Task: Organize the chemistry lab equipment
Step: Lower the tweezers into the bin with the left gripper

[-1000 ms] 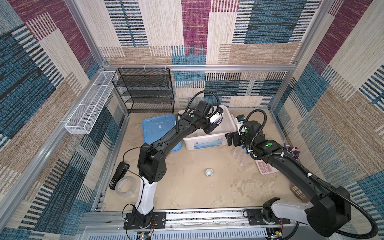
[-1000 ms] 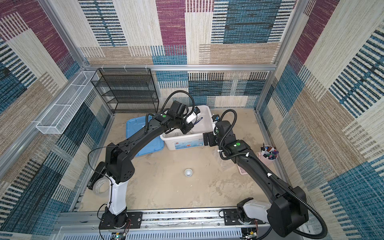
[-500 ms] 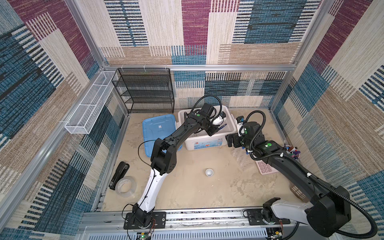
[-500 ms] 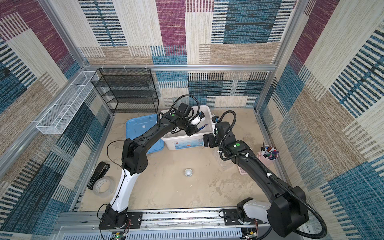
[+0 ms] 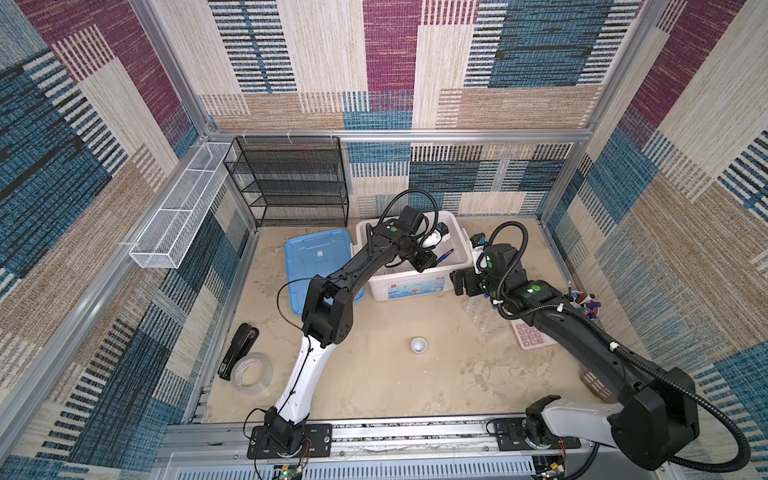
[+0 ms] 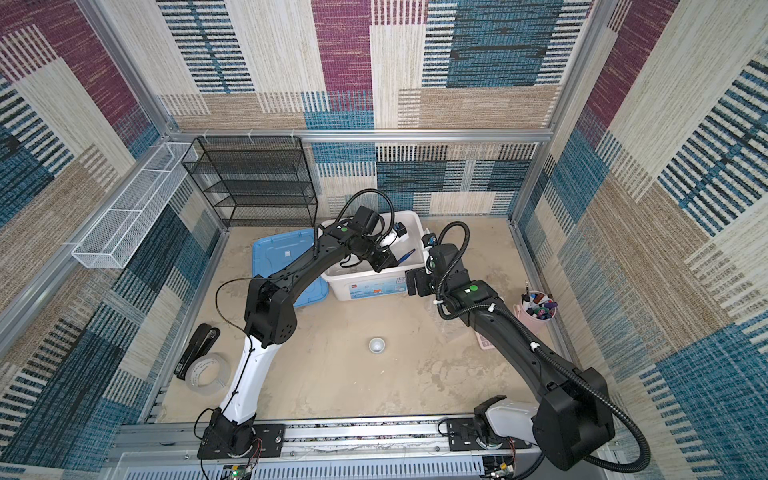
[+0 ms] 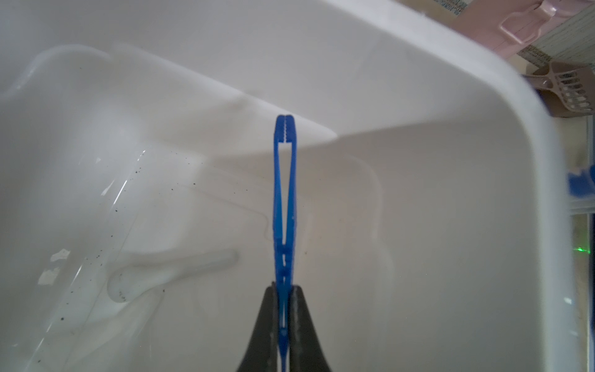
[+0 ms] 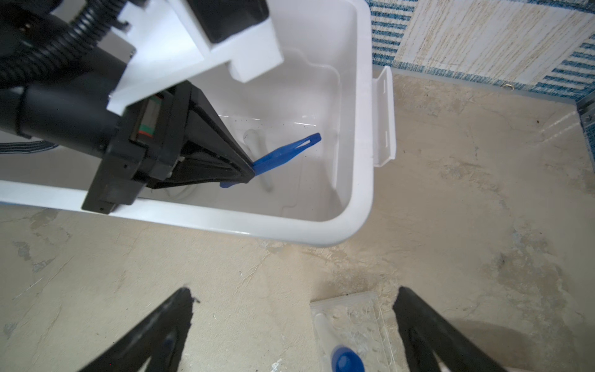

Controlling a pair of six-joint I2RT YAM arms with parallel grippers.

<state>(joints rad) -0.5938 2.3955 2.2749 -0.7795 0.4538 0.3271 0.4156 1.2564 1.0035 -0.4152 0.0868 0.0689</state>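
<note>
The dark blue tweezers [image 7: 283, 193] hang in the air inside the white bin [image 8: 289, 232], above its floor and near its right end, with their two tips pressed together. The left gripper [image 7: 283, 290] is closed tightly on their rear end, and it reaches in over the near rim of the bin, as the right wrist view shows. On the bin floor below lie some clear glassware and a pale long shape, maybe the pestle, but I cannot tell this for sure. The step in hand is, I think, putting the tweezers into the bin. The next move then asks only to lower them a little, so they do not fall on the glass, and to open the jaws. The right gripper [image 8: 293, 291] is fully open and holds nothing; it hovers over the clear plastic rack [image 8: 351, 322], which lies on the table just beside the bin and shows a blue cap [image 8: 346, 359]. The small white mortar [image 5: 418, 344] stands alone in the middle of the table, not yet stored. Compared with one second ago, the left arm has stretched further over the bin and its elbow has moved away from the stapler [image 5: 239, 351]. The right arm has hardly moved.
</note>
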